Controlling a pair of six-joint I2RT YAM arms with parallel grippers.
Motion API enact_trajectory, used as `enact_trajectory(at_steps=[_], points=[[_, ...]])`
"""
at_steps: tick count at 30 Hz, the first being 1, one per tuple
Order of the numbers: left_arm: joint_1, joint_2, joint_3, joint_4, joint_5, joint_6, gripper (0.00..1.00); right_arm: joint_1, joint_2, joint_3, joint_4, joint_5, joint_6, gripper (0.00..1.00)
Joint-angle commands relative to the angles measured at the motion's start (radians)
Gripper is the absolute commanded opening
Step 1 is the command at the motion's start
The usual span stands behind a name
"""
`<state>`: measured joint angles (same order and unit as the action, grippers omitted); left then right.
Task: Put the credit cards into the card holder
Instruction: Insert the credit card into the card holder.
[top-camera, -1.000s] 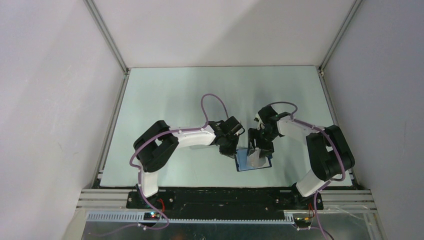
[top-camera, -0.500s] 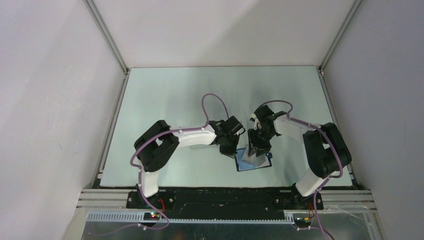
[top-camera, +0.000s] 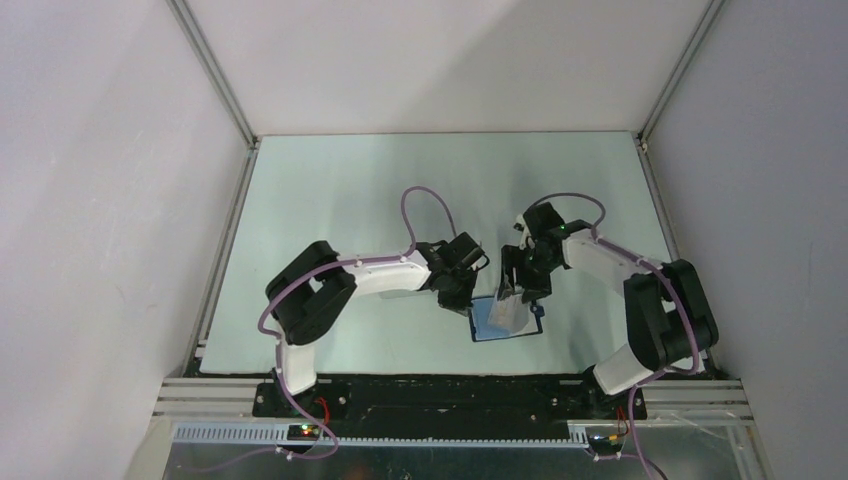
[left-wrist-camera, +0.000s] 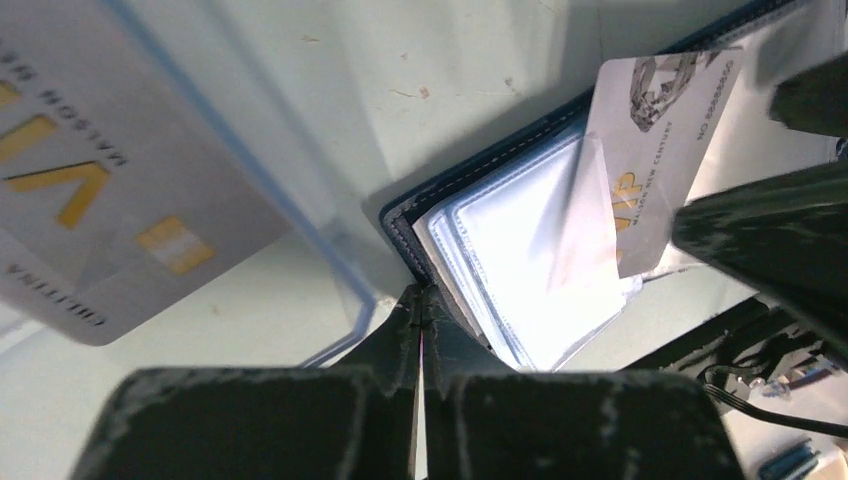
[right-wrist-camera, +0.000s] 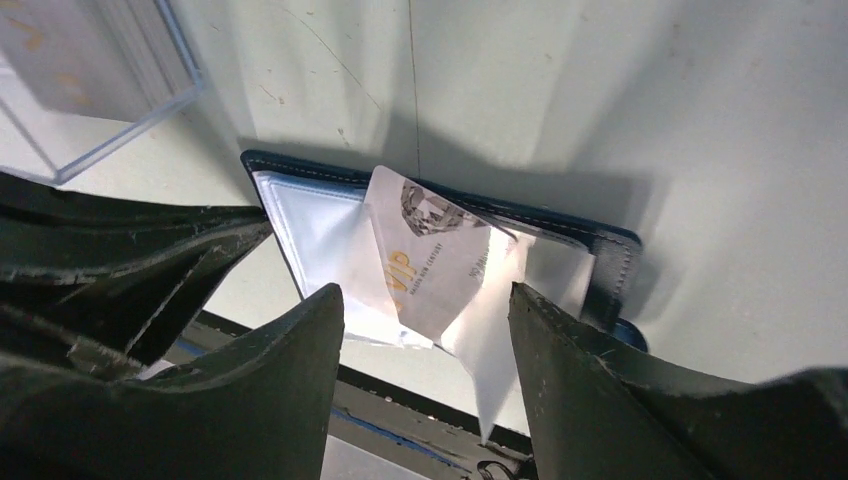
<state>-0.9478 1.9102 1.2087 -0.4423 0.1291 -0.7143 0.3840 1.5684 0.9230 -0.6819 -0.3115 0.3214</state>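
The left fingers (left-wrist-camera: 398, 335), closed, pressed on the open card holder (right-wrist-camera: 612, 262) on the bench (right-wrist-camera: 620, 90) while the right fingers (right-wrist-camera: 300, 345) stood open around a half-inserted credit card (right-wrist-camera: 430, 255), which probably needed pushing deeper next.

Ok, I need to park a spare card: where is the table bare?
Bare: the far half of the table, from the grippers to the back wall, and the strip along its left edge. Crowded: near front centre, where the left gripper and right gripper meet over the card holder.
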Motion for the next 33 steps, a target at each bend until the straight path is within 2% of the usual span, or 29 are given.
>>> enact_trajectory(at_steps=[1,7,15,25,33], points=[[0.018,-0.055,-0.053,-0.019,-0.126,0.034,0.00,-0.040,-0.081,-0.028,0.025,-0.047,0.035,0.65],[0.018,-0.169,-0.078,-0.015,-0.126,0.016,0.07,-0.084,-0.072,-0.066,0.060,-0.138,0.066,0.63],[0.024,-0.277,-0.106,0.059,-0.083,-0.017,0.35,-0.135,-0.071,-0.113,0.082,-0.207,0.094,0.54],[0.049,-0.190,-0.121,0.200,0.043,-0.073,0.36,-0.144,0.071,-0.159,0.154,-0.259,0.138,0.45],[0.049,-0.112,-0.158,0.203,0.019,-0.068,0.29,-0.143,0.085,-0.216,0.212,-0.246,0.158,0.44]])
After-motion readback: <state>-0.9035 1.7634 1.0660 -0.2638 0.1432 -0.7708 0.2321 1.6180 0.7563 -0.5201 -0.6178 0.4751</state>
